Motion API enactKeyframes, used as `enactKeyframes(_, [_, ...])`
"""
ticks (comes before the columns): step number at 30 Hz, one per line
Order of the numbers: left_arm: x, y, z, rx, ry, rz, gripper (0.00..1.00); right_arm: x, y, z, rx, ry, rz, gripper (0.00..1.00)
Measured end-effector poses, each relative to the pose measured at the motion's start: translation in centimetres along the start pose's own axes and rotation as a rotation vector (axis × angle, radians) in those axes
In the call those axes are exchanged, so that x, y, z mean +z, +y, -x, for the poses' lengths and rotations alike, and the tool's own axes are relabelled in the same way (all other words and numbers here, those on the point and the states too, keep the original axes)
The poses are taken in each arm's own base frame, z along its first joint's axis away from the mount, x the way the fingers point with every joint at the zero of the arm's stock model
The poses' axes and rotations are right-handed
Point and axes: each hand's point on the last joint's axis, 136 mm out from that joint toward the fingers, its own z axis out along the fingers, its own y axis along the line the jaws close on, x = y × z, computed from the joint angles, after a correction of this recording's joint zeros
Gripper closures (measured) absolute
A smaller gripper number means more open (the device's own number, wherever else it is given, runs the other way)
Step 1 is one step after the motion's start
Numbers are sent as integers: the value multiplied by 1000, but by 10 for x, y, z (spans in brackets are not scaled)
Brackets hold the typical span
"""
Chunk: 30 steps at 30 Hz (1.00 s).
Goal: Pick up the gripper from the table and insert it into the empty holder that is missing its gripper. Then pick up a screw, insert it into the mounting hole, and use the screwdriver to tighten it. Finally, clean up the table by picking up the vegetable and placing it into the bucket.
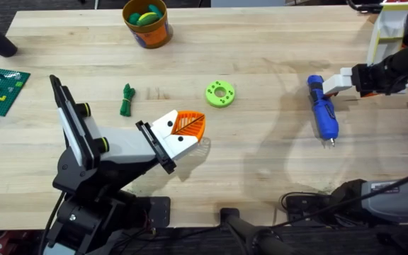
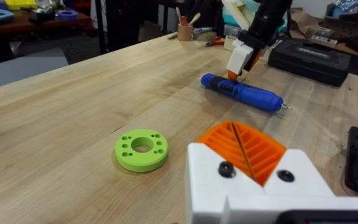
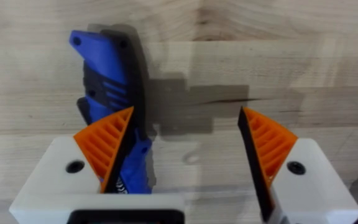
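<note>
On the table [image 1: 261, 163], right side: screwdriver [image 1: 324, 115] lies flat, metal bit toward the near edge, butt end toward the far edge.
Right gripper [image 1: 329, 83]: reaches in from the right edge, down at the screwdriver's butt end; jaws spread wide, bare wood between the orange pads [image 3: 263, 140]. One pad sits against the blue body (touching or just over it, cannot tell); nothing pinched.
Left gripper [image 1: 190, 126]: mid-table, near side; jaws pressed together, orange pads meeting in one seam, holding nothing.
Vegetable [image 1: 126, 99]: dark green, twisted, on bare wood left of centre, well apart from both grippers.
Green ring [image 1: 220, 93]: lime, flat, with holes; between vegetable and screwdriver, just beyond the left gripper.
Bucket [image 1: 147, 21]: orange, far edge, upright, toy pieces inside.
Left edge: green brick plate [image 1: 2, 88] with small bricks.
</note>
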Motion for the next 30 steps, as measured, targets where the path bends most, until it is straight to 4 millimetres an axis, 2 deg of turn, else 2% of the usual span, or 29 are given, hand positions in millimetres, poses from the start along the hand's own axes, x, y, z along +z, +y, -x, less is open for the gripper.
enactKeyframes(13, [0,0,0,0,-1,0,994,0,-3,0,69,5,-4,8])
enactKeyframes(18, [0,0,0,0,-1,0,994,-4,6,-10,66,53,28,8])
enactKeyframes(23, [0,0,0,0,-1,0,994,-21,27,-12,43,86,102,8])
enactKeyframes(27, [0,0,0,0,-1,0,994,-42,40,-8,13,75,136,8])
enactKeyframes(30, [0,0,0,0,-1,0,994,-51,49,-3,-21,54,144,8])
